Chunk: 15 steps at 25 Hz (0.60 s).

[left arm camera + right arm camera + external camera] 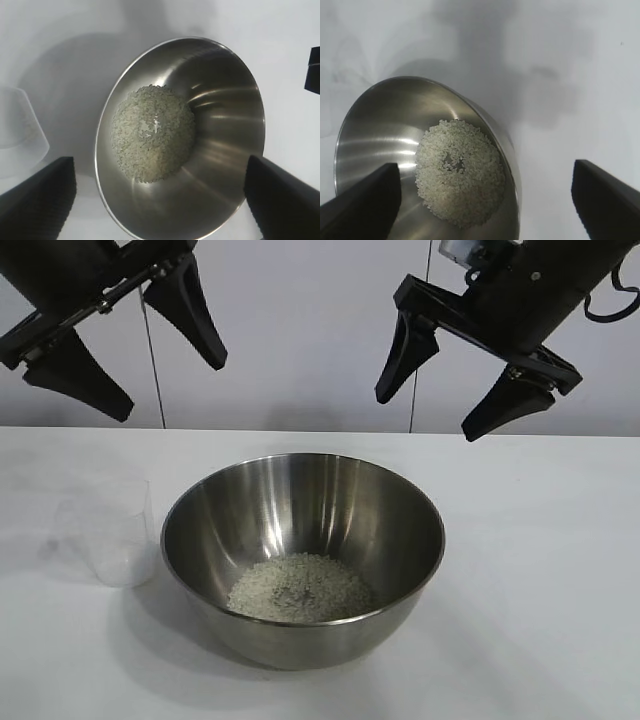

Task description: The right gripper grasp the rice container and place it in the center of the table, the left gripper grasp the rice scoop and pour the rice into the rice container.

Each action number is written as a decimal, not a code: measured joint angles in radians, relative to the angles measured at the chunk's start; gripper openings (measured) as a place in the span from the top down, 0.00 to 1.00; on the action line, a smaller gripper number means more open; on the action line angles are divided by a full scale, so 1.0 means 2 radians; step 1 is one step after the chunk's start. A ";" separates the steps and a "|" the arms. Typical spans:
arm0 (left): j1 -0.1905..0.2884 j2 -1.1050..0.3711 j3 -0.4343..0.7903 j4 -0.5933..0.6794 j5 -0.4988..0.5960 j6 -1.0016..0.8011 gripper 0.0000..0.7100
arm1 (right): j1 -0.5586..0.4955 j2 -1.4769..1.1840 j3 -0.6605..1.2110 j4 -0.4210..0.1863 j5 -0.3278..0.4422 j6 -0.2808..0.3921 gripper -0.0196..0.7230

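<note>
The rice container (215,525), a shiny steel bowl, stands in the middle of the white table (540,570), with a pale heap of rice (298,588) in its bottom. The bowl (220,100) and rice (152,132) fill the left wrist view; they also show as the bowl (375,120) and rice (460,172) in the right wrist view. The rice scoop (110,532), a clear plastic cup, stands upright and looks empty just left of the bowl; its rim (20,125) shows beside the bowl. My left gripper (125,335) hangs open high above the scoop. My right gripper (440,395) hangs open above the bowl's right side. Both hold nothing.
A pale wall with vertical seams (150,360) stands behind the table. The right gripper's finger (314,70) shows at the edge of the left wrist view.
</note>
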 joint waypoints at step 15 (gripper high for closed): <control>0.000 0.000 0.000 -0.001 -0.002 0.006 0.07 | 0.000 0.000 0.000 0.013 -0.001 0.000 0.11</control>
